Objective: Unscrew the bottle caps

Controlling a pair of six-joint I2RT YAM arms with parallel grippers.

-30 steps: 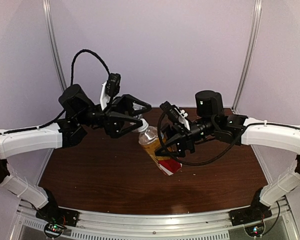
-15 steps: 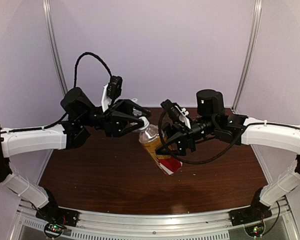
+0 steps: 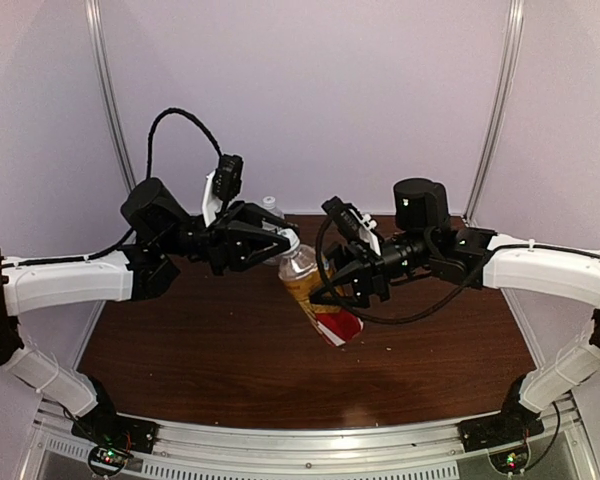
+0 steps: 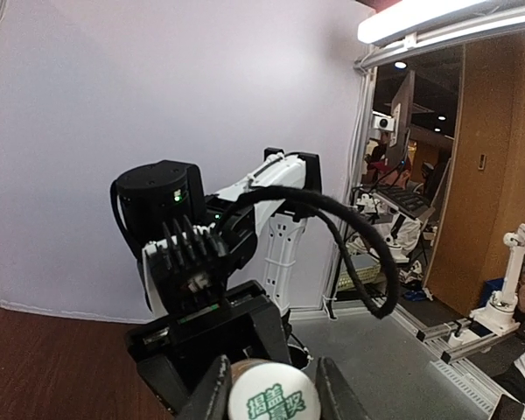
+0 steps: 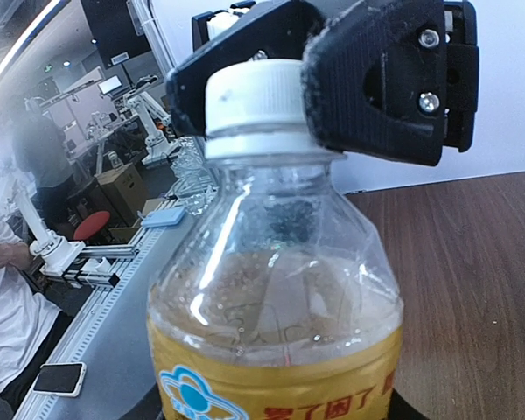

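Amber bottle (image 3: 318, 300), tilted over the bench (image 3: 180, 345), sits clamped in the right tool (image 3: 328, 285). Left tool (image 3: 286, 246) is closed on its white cap (image 5: 258, 96). Risk: the bottle may rotate inside the right tool along with the cap, or liquid may spill once the cap is loose.

White arm links (image 3: 65, 280), black joints (image 3: 420, 205), looped black cables (image 3: 170, 115), silver screws (image 5: 430, 38) in black fingers (image 5: 376, 79)

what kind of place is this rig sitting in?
Likely a robotics lab or workshop floor. The brown table sits in a cell of white panels and aluminium posts; outside it, the wrist views show more robot arms, a person and cardboard boxes.
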